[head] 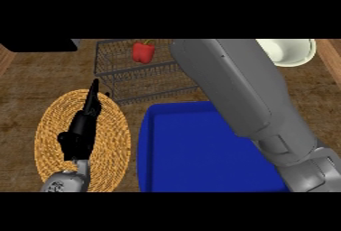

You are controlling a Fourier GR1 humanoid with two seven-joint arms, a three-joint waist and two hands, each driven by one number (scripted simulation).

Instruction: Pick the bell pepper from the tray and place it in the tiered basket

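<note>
The red bell pepper (143, 52) lies inside the wire tiered basket (143, 81) at the far middle of the counter. The blue tray (200, 158) sits in front of the basket and holds nothing that I can see. My right forearm (246, 99) rises from the lower right across the tray's right side and runs out at the top edge beside the basket; its hand is out of sight. My left hand (80, 131) hangs seen edge-on over the woven mat, open, fingers straight and pointing away, holding nothing.
A round woven mat (53, 135) covers the counter left of the tray. A white bowl (288, 50) stands at the far right. A black object (40, 44) shows at the far left corner. The wooden counter (26, 90) shows around them.
</note>
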